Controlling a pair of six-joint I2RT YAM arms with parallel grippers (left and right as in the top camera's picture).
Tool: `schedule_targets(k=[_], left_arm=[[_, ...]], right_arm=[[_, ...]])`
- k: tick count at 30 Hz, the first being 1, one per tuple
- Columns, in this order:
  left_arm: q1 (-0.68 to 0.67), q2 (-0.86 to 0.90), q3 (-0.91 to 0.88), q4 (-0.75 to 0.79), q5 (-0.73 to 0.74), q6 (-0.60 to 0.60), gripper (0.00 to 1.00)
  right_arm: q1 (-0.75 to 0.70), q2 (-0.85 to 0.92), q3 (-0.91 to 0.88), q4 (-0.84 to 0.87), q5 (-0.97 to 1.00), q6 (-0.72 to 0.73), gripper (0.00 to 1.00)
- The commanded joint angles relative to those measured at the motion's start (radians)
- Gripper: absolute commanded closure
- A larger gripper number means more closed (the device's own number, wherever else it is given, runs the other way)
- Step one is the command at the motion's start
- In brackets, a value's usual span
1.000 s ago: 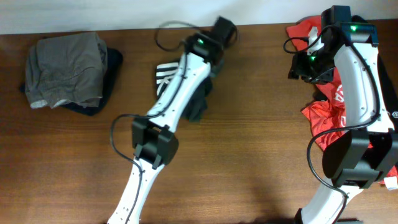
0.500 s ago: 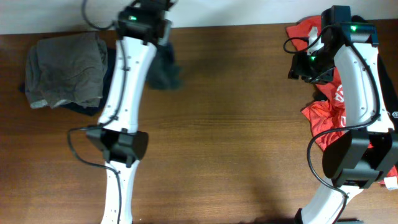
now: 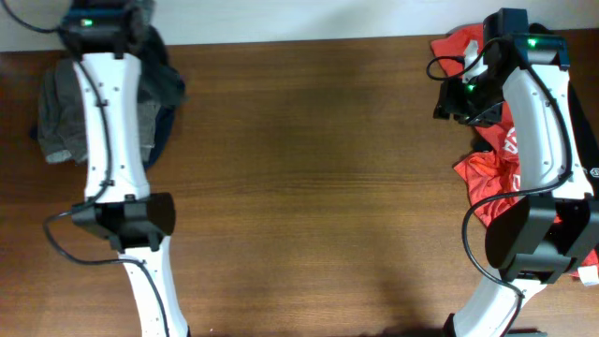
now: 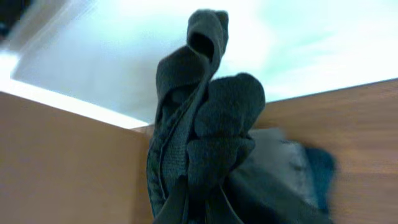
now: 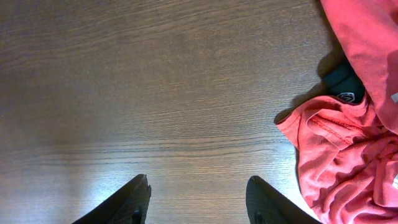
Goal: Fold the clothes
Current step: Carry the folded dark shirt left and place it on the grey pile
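Left gripper (image 4: 189, 211), pinching a dark garment (image 4: 205, 124), hangs over the grey pile (image 3: 61, 112), likely to stack it; right gripper (image 5: 196, 199) waits spread and empty, far right of it.

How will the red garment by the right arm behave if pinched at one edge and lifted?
Probably floppy: the red garment lies crumpled in soft folds, so it should drape and sag from a pinch. Likely light, since it looks like thin cloth with a stitched hem. Pushed, it would probably bunch rather than slide cleanly across the wooden table.
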Motion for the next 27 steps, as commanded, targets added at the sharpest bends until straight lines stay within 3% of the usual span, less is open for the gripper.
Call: schedule_targets(k=[1,4,8,9,14,19,24,27], left_arm=[[0.076,-0.053,0.023,0.04,-0.007,0.214,1.0],[0.13,-0.053,0.023,0.064,-0.008,0.337,1.0],[0.214,-0.053,0.023,0.122,0.006,0.366,1.0],[0.267,-0.053,0.023,0.137,0.097,0.412,1.0],[0.342,-0.053,0.016,0.137,0.283,0.492,1.0],[0.39,-0.052,-0.026,0.137,0.376,0.586,1.0],[0.431,-0.052,-0.122,0.14,0.499,0.777,1.0],[0.448,-0.052,-0.174,0.179,0.5,0.788,1.0]], right_arm=[[-0.003,-0.008,0.01,-0.011,0.008,-0.008,0.45],[-0.003,-0.007,0.01,-0.019,0.008,-0.008,0.46],[-0.003,-0.007,0.01,-0.032,0.008,-0.007,0.46],[-0.003,-0.007,0.01,-0.04,0.008,-0.008,0.46],[-0.003,-0.007,0.01,-0.056,0.008,-0.007,0.46],[-0.003,-0.006,0.01,-0.078,0.008,-0.008,0.46],[-0.003,-0.006,0.01,-0.091,0.008,-0.008,0.46],[-0.002,-0.006,0.01,-0.1,0.008,-0.007,0.46]])
